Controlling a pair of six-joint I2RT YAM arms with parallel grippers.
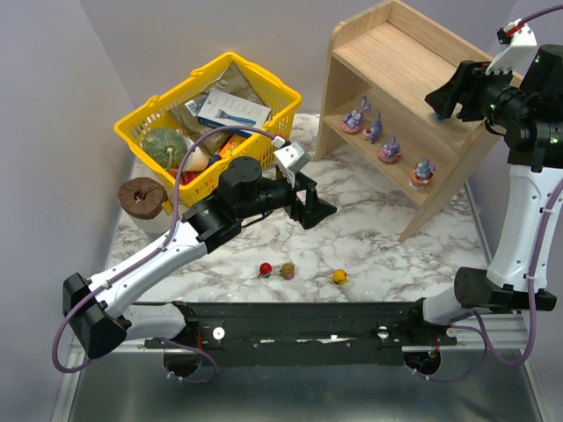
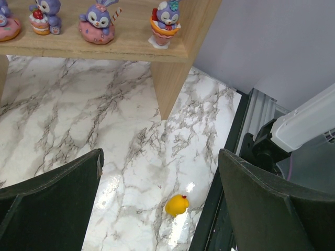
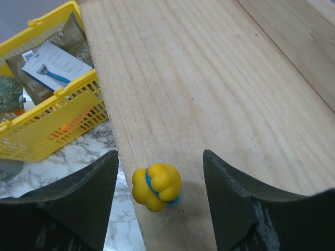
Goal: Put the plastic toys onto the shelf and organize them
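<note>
Figurine (image 3: 156,186) in yellow stands on shelf (image 3: 209,78) between parted right fingers (image 3: 68,204), untouched.

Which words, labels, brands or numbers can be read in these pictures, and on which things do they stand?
No text can be read with certainty.
The white packet in the yellow basket: printed lines, too small to read.
The brown packet behind it: no print that can be read.
The wooden shelf and the purple toys on its lower tier: no writing visible.
</note>
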